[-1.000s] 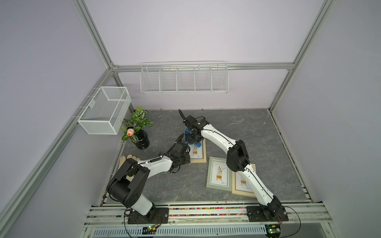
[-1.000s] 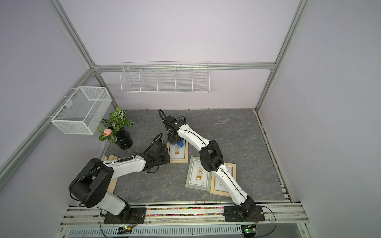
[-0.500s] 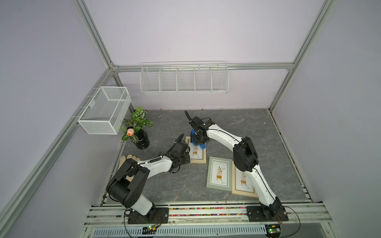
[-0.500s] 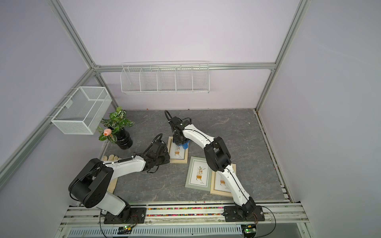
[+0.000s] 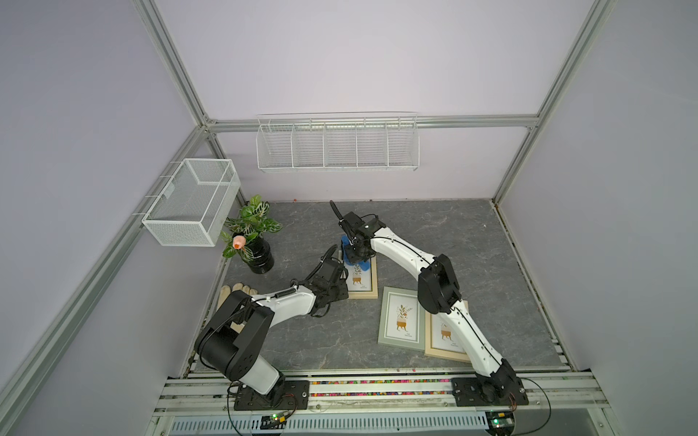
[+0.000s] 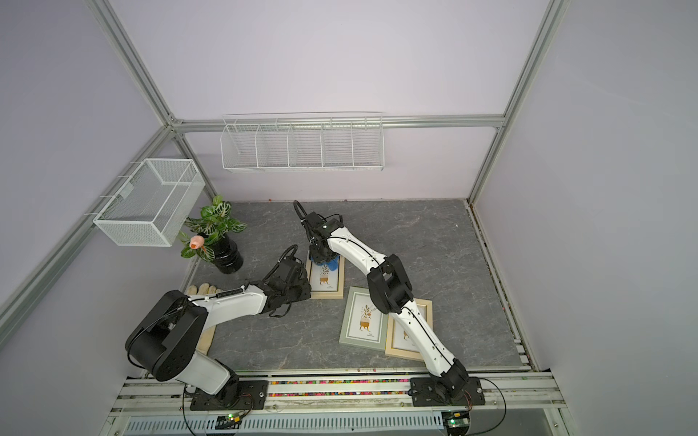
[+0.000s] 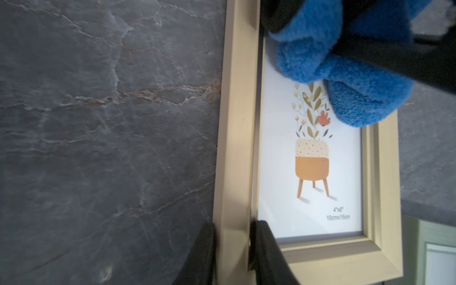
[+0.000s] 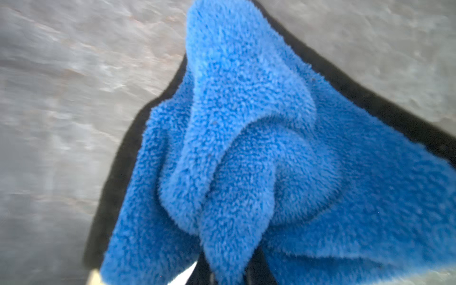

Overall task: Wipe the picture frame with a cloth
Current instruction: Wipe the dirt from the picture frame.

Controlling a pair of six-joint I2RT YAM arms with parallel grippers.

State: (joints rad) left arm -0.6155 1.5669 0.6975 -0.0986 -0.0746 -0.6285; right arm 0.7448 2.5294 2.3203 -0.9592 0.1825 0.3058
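Bunched blue plush cloth (image 8: 246,148), seemingly dark-edged

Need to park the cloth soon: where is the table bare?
Widest bare table lies between the right arm and the right wall, back to the rear wall. A smaller patch sits in front, between the left arm and the green frame. Crowded: around the picture frame and cloth, and by the plant and glove.

Looking down on a dark grey stone-patterned table (image 5: 434,234), enclosed by pale lilac walls (image 5: 340,56) and aluminium posts (image 5: 170,64); seeing a white wire rack (image 5: 337,145) hanging on the back wall, a mesh basket (image 5: 192,204) hanging at the side.
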